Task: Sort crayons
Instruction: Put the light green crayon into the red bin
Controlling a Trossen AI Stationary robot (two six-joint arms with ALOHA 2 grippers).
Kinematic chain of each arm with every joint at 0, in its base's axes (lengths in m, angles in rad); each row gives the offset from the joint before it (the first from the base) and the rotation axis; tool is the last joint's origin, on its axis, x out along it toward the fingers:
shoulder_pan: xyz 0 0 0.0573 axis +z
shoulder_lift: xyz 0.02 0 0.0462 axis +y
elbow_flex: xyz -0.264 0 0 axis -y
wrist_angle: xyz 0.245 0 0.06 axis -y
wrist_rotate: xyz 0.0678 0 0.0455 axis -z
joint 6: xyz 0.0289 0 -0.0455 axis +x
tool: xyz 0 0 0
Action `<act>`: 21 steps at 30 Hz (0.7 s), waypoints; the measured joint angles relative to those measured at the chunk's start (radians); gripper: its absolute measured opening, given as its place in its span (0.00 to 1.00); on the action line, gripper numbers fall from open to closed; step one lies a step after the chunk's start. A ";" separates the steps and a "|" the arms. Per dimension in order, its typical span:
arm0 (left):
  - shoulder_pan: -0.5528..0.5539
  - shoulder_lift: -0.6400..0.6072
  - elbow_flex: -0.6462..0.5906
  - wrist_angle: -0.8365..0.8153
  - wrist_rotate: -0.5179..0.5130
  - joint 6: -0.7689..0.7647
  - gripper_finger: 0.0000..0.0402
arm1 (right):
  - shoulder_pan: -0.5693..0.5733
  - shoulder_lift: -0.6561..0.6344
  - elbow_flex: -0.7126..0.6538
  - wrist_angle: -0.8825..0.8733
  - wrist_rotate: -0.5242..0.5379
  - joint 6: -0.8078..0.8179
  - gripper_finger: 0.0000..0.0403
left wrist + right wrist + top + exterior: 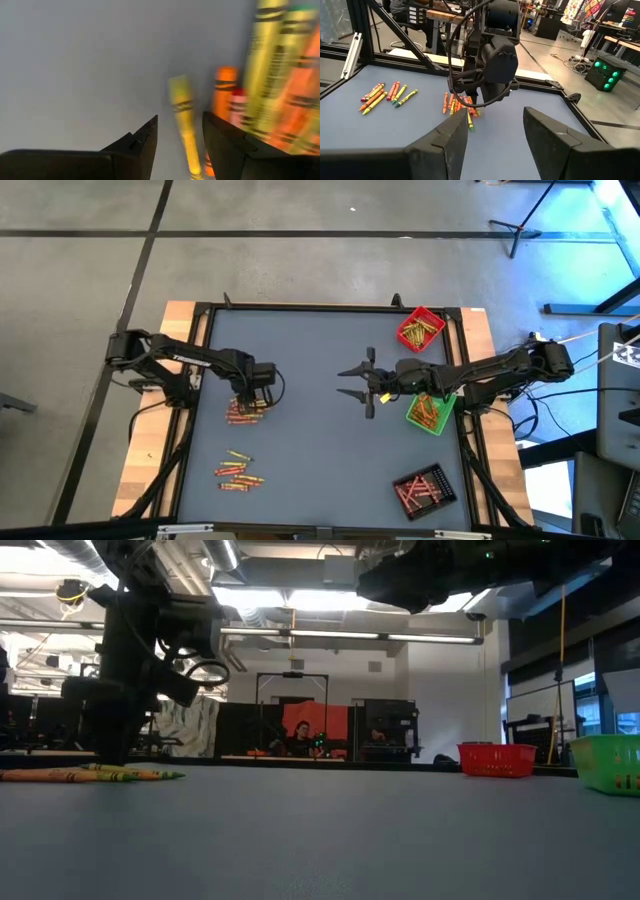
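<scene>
Crayons lie on the grey table in two loose piles: one under my left gripper and one nearer the front edge. My left gripper points straight down over the first pile, open. Its fingers stand on either side of a yellow crayon at the pile's edge, with a gap on both sides. More orange, yellow and red crayons lie beside one finger. My right gripper hangs level above the table's middle, open and empty.
A red tray with crayons sits at the far right corner. A green tray with crayons lies under my right arm, and a black tray with crayons is at the near right. Bare table lies between the two arms.
</scene>
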 joint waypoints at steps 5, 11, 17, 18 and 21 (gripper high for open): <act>0.014 0.028 0.001 0.019 -0.003 0.019 0.35 | 0.000 0.000 0.000 -0.001 0.000 0.000 0.47; 0.027 0.034 0.001 0.022 0.006 0.020 0.28 | 0.000 0.000 0.000 -0.004 -0.002 0.000 0.47; 0.026 0.035 0.001 0.027 0.009 0.037 0.16 | 0.000 0.000 0.000 -0.007 -0.002 0.000 0.47; 0.026 0.035 0.001 0.027 0.008 0.039 0.13 | 0.000 0.000 0.000 -0.007 -0.002 0.000 0.47; 0.026 0.035 0.000 0.027 0.006 0.044 0.08 | 0.000 0.000 0.000 -0.008 -0.002 0.000 0.47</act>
